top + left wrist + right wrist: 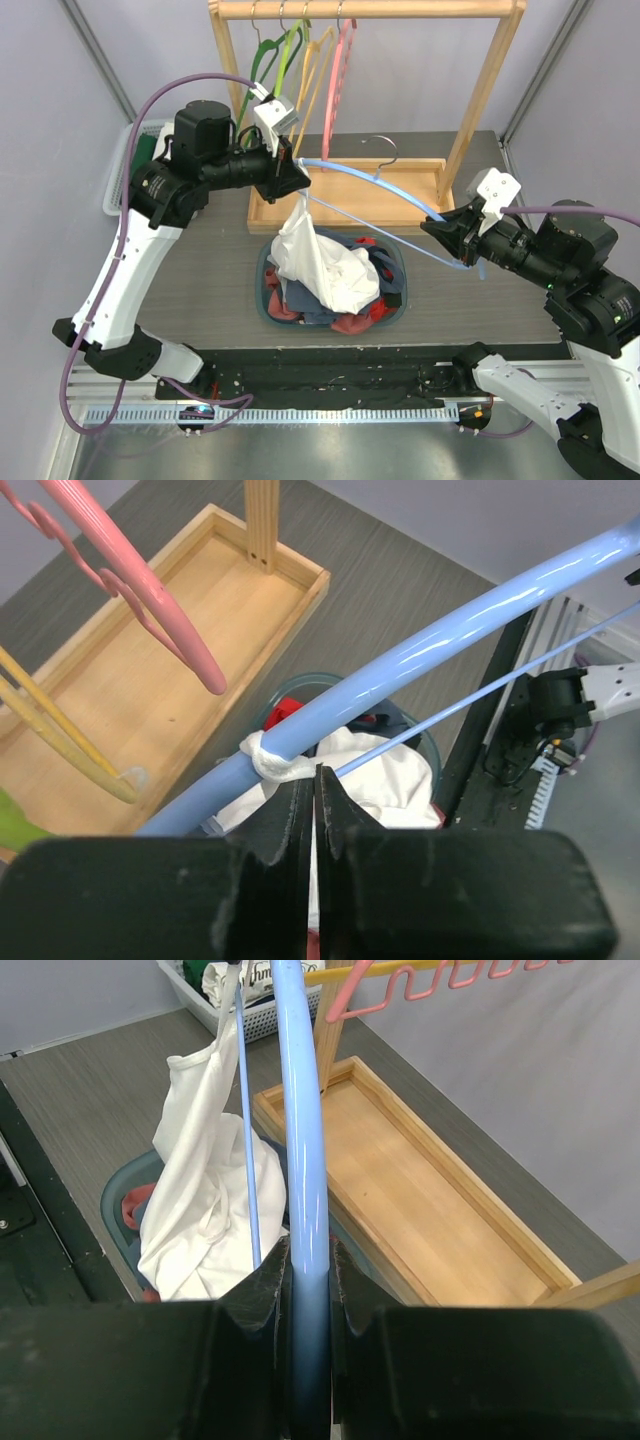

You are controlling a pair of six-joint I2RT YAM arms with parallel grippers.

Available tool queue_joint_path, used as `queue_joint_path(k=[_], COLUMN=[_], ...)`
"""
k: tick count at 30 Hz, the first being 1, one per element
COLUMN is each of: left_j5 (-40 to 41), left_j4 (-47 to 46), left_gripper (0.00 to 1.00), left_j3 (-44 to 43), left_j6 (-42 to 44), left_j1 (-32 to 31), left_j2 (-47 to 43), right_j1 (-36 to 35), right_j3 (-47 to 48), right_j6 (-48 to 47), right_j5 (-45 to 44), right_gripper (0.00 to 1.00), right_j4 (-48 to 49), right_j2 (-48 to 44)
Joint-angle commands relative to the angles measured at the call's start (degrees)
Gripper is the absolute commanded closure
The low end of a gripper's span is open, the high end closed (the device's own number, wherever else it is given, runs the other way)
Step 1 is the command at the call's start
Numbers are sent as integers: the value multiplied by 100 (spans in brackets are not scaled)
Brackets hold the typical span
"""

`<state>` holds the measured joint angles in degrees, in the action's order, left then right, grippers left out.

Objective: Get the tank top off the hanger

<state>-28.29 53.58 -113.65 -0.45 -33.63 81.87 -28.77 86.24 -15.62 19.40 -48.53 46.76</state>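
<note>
- The left gripper (313, 778) has its jaws squeezed nearly together, with just a thin slit between them.
- Its tips are right at the white strap (272, 762), which is bunched around the blue hanger (350, 176). I cannot tell if any cloth is pinched.
- The right gripper (308, 1255) is clamped on the other end of the hanger, with the thick blue bar between its fingers.
- The hanger is off the rail and lies slanted in the air between the two grippers. Its metal hook (385, 150) points toward the rack.
- The white tank top (320, 255) hangs by that one strap from the left end of the hanger. Its bottom rests on the pile of clothes in the tub (259, 292).
- The left arm goes up from its base, bends high on the left and reaches sideways to the right.
- The right arm reaches in from the right and points left.
- Behind them stands a wooden rack (480, 90) with a flat wooden tray (420, 195) at its foot.
- Pink (343, 70), yellow (315, 70) and green (275, 55) hangers hang on its rail.
- A white basket (125, 160) sits at the far left. A packet in it has print too blurry to read.
- The table (200, 290) is dark grey with a wood grain, and the walls (60, 120) are pale grey.
</note>
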Motion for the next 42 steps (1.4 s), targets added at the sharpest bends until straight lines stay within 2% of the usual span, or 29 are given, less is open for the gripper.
queue_joint_path(k=[1,12,27,32,37,42], left_j5=[105,-71,-194,-185,113,403], left_j4=[-120,-23,-146,-234,-181,-287], left_gripper=[100,100,100,100,100,100], left_j3=[-123,-693,-1687,-1942,-2170,-2469], left_j6=[159,220,221,177,510,484], left_j1=[-12,-12,-39,-267,-890,-900], left_j2=[-83,-215,242,479,778,884], right_j1=[-14,-14,-14,-23,-14,-5], right_j3=[113,-10,121,183,420,824], right_j6=[147,155,428,542,569,621], right_j5=[73,-33,-226,-147,-278,-472], right_gripper=[99,99,99,99,99,99], right_j4=[415,213,-209,-244,-551,-991], right_j2=[-106,-396,-1046,-1310,-1424,-1477])
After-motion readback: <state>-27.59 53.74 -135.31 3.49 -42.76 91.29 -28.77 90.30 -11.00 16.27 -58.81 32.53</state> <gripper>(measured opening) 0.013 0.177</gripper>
